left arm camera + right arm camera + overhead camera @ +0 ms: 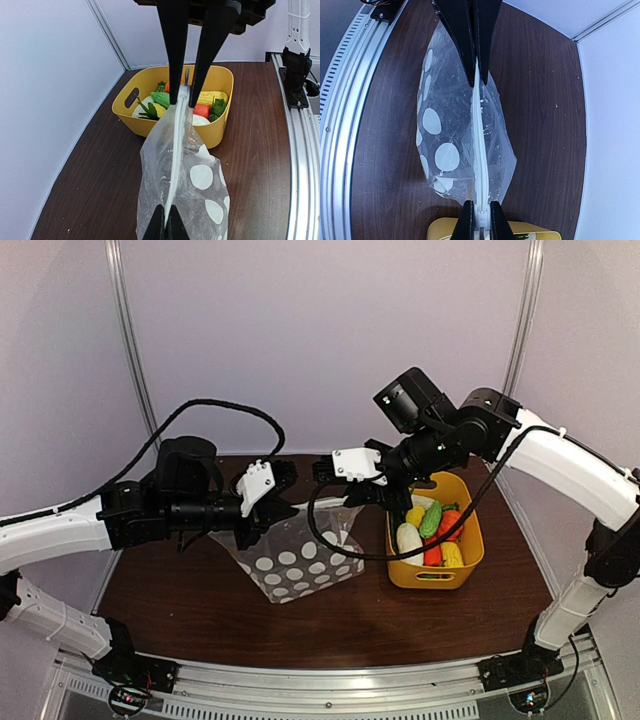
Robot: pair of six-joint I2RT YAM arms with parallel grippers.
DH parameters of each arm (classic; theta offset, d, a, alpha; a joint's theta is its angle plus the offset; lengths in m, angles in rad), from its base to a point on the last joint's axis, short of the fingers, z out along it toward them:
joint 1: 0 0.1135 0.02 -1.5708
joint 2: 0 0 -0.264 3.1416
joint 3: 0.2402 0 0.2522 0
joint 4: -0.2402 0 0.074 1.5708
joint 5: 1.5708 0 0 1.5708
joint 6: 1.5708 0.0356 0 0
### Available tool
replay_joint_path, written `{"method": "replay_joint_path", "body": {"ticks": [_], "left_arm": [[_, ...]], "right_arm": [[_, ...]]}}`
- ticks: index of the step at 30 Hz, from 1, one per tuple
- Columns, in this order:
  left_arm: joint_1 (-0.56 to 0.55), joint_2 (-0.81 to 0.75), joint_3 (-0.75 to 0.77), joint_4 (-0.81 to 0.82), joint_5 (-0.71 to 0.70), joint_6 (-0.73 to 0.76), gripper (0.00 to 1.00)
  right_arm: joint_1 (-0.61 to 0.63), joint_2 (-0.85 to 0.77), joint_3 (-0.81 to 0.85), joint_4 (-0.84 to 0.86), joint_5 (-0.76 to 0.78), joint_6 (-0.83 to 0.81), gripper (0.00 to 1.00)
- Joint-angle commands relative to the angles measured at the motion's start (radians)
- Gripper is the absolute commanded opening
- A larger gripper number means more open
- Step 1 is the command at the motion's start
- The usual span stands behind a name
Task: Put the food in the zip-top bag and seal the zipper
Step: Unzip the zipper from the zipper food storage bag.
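Observation:
The zip-top bag (300, 558), clear with pale dots, hangs between my two grippers above the table. No food shows inside it. My left gripper (268, 508) is shut on the zipper (177, 145) partway along, as its own view shows (165, 227). My right gripper (345, 495) is shut on the white slider tab (480, 217) at one end of the zipper (479, 130). The strip is stretched straight between them. The food lies in the yellow basket (470, 562): white (408, 538), green (430, 518), red (450, 524) and yellow (452, 554) pieces, also seen in the left wrist view (160, 98).
The yellow basket (131, 116) stands on the dark wooden table (180, 595) just right of the bag, under the right arm. White walls close in the back and sides. A metal rail (330, 695) runs along the near edge.

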Motion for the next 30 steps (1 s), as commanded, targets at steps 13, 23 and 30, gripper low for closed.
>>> {"method": "replay_joint_path", "body": {"ticks": [13,23,30], "left_arm": [[0.006,-0.018,-0.001,-0.013,-0.017,-0.007,0.0],[0.006,0.041,0.016,0.139,-0.297,-0.235,0.0],[0.005,-0.028,-0.05,0.302,-0.541,-0.317,0.0]], "right_arm": [[-0.049,-0.031,-0.019,-0.044,0.019,0.003,0.1],[-0.071,-0.038,0.03,0.157,-0.018,0.251,0.42],[-0.154,-0.049,-0.042,0.368,0.03,0.561,0.33]]}}
